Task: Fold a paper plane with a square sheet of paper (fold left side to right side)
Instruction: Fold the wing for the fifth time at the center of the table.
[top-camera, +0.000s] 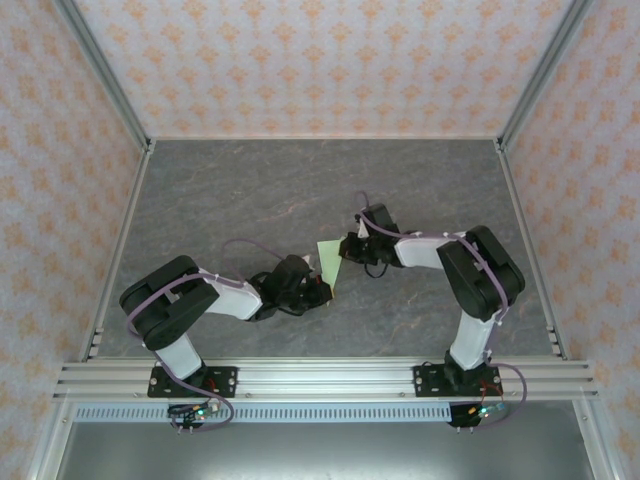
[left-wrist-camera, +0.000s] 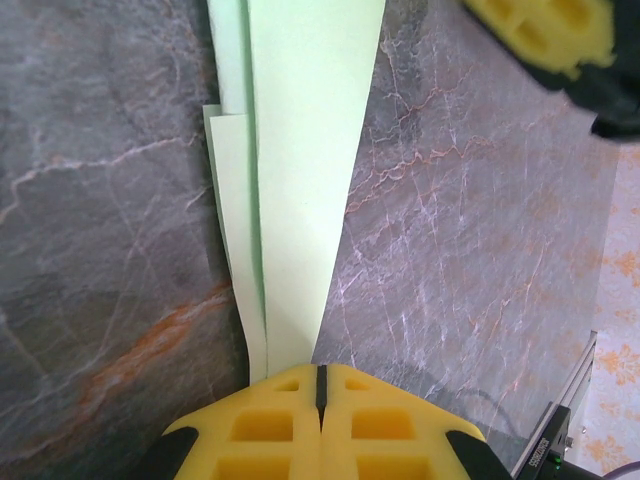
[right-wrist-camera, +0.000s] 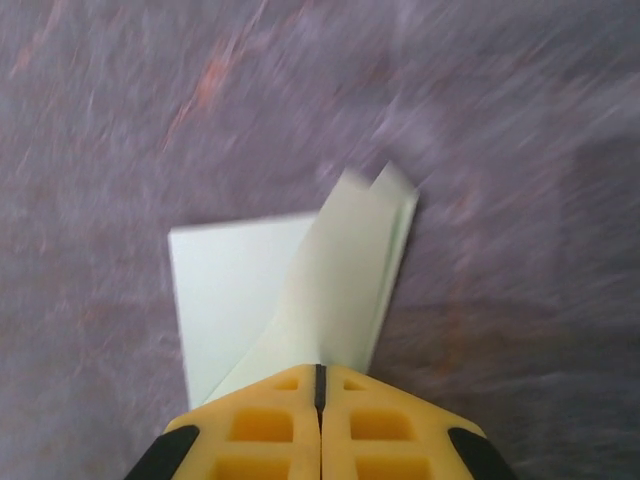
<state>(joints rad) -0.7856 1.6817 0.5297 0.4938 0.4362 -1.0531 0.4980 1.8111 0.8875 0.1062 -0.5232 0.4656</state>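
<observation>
The square sheet of paper (top-camera: 328, 265) is pale green and folded into a long tapering shape in several layers, lying mid-table. Its narrow end runs under the shut yellow fingertips of my left gripper (left-wrist-camera: 320, 375), which sits at the paper's near end (top-camera: 319, 289). Whether that end is pinched or only pressed I cannot tell. The paper (left-wrist-camera: 300, 200) widens away from those jaws. My right gripper (top-camera: 347, 248) is at the wide far end, shut (right-wrist-camera: 320, 372). There a folded flap (right-wrist-camera: 345, 270) slants over a flat part (right-wrist-camera: 235, 290). Its fingers (left-wrist-camera: 540, 30) are at the paper's edge.
The dark marbled tabletop (top-camera: 250, 200) stretches bare around the paper on all sides. Aluminium frame rails (top-camera: 320, 378) run along the near edge and up both sides, with patterned walls (top-camera: 320, 60) behind. The right wrist view is motion-blurred.
</observation>
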